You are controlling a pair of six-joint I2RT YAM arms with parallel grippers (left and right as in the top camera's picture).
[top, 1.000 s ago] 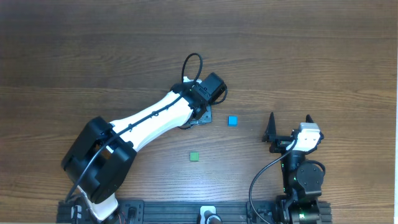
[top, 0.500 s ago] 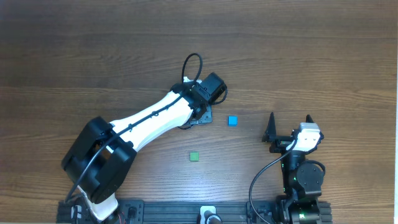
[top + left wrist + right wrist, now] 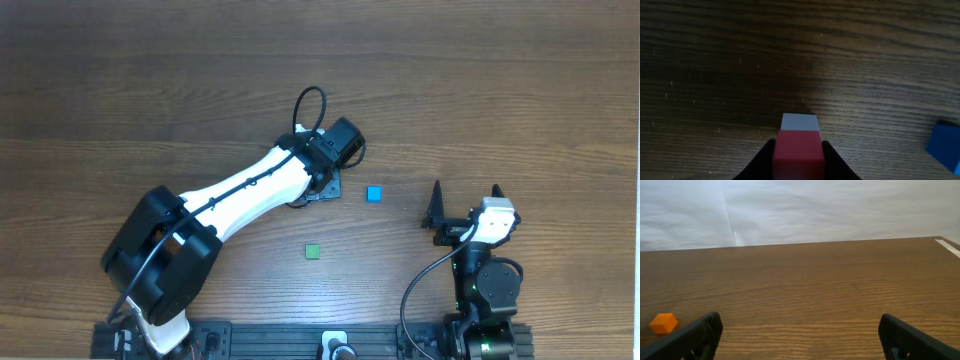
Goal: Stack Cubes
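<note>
Red cube [image 3: 797,156] sits clamped between the left gripper's [image 3: 798,149] fingers, just above the wooden table [image 3: 520,90]. From above, a blue cube [image 3: 374,193] lies near that gripper at three o'clock and a green cube [image 3: 313,251] at six o'clock. The right gripper [image 3: 466,205] rests spread wide apart, at three o'clock from the blue cube.

The table [image 3: 500,80] is lit evenly from above in the top view, with faint shadows cast beside the left arm [image 3: 250,185]. In the left wrist view the wood is dim, and a dark shadow is thrown ahead of the left claw [image 3: 797,152]. The right wrist view is bright.
</note>
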